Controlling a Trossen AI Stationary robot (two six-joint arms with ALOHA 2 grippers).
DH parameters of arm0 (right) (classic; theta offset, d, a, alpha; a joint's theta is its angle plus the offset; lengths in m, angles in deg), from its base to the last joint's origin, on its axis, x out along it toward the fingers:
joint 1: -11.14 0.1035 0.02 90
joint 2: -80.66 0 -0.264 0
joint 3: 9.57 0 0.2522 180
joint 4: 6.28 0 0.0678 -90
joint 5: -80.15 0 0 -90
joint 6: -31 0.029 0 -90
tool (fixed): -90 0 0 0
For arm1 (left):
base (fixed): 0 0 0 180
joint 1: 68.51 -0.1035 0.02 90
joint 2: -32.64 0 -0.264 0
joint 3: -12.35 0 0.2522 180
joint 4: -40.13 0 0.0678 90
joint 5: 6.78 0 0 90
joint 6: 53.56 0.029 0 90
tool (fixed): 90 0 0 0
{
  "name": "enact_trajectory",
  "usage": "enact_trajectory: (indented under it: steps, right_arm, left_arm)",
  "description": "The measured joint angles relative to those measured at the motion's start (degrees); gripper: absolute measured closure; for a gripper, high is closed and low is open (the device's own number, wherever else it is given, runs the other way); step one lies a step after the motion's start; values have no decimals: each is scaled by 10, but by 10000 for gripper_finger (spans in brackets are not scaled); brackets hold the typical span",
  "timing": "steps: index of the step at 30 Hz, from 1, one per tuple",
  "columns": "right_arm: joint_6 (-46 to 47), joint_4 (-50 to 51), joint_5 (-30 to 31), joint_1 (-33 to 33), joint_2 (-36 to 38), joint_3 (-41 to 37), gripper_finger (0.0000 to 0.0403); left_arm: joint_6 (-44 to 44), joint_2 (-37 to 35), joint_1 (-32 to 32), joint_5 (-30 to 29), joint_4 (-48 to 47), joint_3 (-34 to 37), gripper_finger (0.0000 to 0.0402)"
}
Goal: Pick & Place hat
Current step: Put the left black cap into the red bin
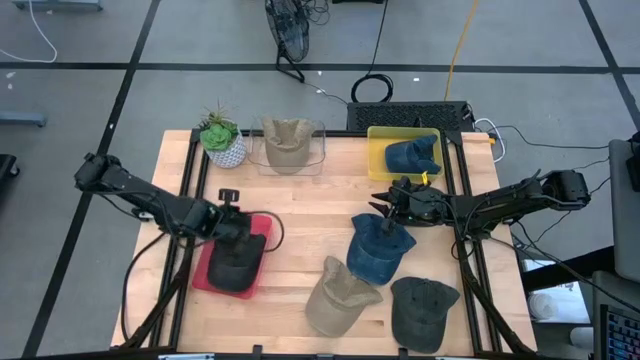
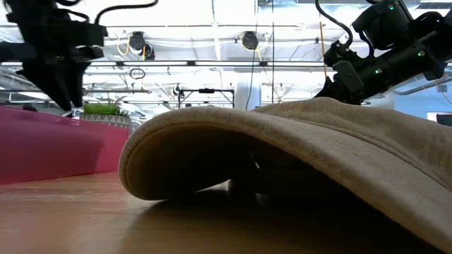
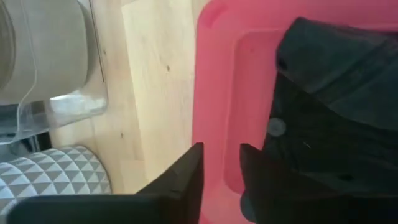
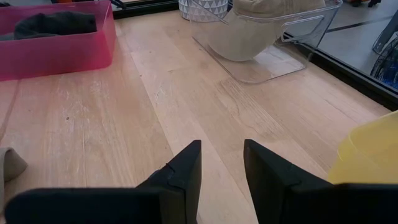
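left gripper (image 1: pixel 232 222), fingers parted over the red bin (image 1: pixel 203 275): black cap (image 1: pixel 238 262) may snag. right gripper (image 1: pixel 385 203), fingers apart, empty, beyond.

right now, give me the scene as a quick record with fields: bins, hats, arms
red bin: front left of table, black hat inside
clear bin: back centre, tan hat inside
yellow bin: back right, blue hat inside
loose hats: denim hat, khaki hat, dark grey hat, all on the wood at front right
plant pot: back left, beside the clear bin
left end effector: over the red bin, fingers apart, empty
right end effector: above bare wood near the denim hat, fingers apart, empty
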Motion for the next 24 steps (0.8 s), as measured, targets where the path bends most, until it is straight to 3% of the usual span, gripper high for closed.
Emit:
enact_trajectory:
  steps: [5, 11, 24]
  right_arm:
    - [0, 1, 0, 0, 0, 0, 303]
    - [2, 4, 0, 0, 0, 0, 303]
    - [11, 14, -14, 0, 0, 0, 303]
  left_arm:
    - [43, -5, -20, 50, 132, -10, 245]
    - [99, 15, 6, 133, 331, -12, 262]
    - [79, 148, 59, 208, 352, -10, 304]
